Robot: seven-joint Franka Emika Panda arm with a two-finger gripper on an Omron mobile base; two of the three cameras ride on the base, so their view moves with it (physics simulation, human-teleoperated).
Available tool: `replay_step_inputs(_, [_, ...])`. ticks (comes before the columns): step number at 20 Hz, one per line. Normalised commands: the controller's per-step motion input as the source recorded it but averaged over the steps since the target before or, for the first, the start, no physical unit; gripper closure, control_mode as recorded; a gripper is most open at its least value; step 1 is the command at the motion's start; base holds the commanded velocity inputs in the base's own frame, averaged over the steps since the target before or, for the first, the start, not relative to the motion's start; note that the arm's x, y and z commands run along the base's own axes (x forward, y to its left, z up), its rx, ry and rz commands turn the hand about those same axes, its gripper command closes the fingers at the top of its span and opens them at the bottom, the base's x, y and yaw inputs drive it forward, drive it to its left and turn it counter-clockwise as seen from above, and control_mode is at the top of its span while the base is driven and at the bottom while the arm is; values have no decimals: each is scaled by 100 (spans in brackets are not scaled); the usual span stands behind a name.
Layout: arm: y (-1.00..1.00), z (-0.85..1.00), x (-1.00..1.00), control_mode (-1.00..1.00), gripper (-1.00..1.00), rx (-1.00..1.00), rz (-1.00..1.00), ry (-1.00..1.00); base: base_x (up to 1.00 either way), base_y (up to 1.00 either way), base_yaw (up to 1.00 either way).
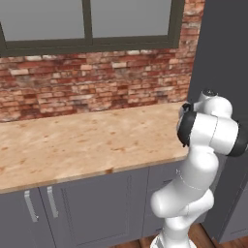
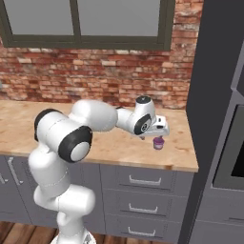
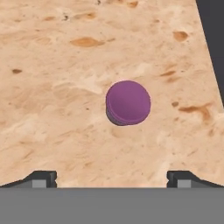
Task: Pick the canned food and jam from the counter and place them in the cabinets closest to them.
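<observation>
Two fingertips of the gripper stand wide apart with nothing between them, and ahead of them in the hand view the jam sits upright on the counter, its purple lid facing the camera. The step in hand looks like reaching for the jam, before any grasp; next, the hand should shift to bring the jar midway between the fingers, lower around it without tipping it, and only then close and lift.

Ahead of you, a window sits in the brick wall, drawers under the counter, an oven rightward.
</observation>
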Motion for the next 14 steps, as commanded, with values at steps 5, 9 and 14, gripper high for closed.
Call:
replay_step_inputs(5, [-12, -11, 33, -100, -100, 0, 0, -2, 0, 0, 0])
replay_step_inputs(9, [-13, -11, 26, -100, -100, 0, 0, -8, 0, 0, 0])
replay_step_inputs(14, [-9, -7, 4, -100, -100, -2, 0, -14, 0, 0, 0])
